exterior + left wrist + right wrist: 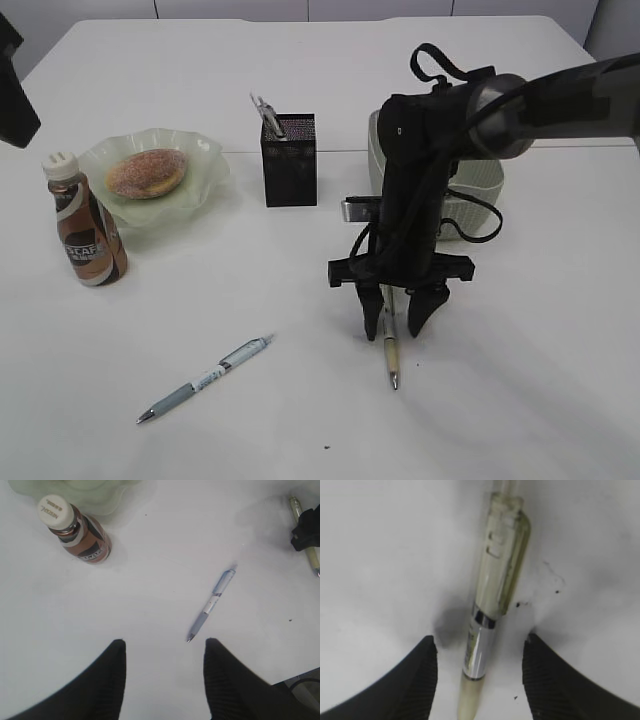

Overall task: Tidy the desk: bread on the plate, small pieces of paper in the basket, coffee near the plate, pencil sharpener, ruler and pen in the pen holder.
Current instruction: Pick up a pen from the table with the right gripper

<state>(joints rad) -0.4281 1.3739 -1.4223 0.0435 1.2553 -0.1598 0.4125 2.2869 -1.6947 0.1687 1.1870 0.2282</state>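
Note:
My right gripper [400, 318] [479, 647] is open and low on the desk [520, 400], one finger on each side of a cream pen [391, 357] [496, 590] without closing on it. A blue pen [205, 380] [212, 603] lies front left. My left gripper [165, 647] is open and empty above the desk, near the blue pen's tip. The bread [147, 172] lies on the plate [205, 152]. The coffee [86, 225] [84, 536] stands beside the plate. The pen holder [290, 165] holds a slim item. The basket [482, 188] is behind my right arm. The paper pieces are out of view.
The desk's far edge runs along the wall at the back. Part of the left gripper shows at the top left corner. The plate's rim [75, 492] and the cream pen [304, 517] with a right finger show in the left wrist view.

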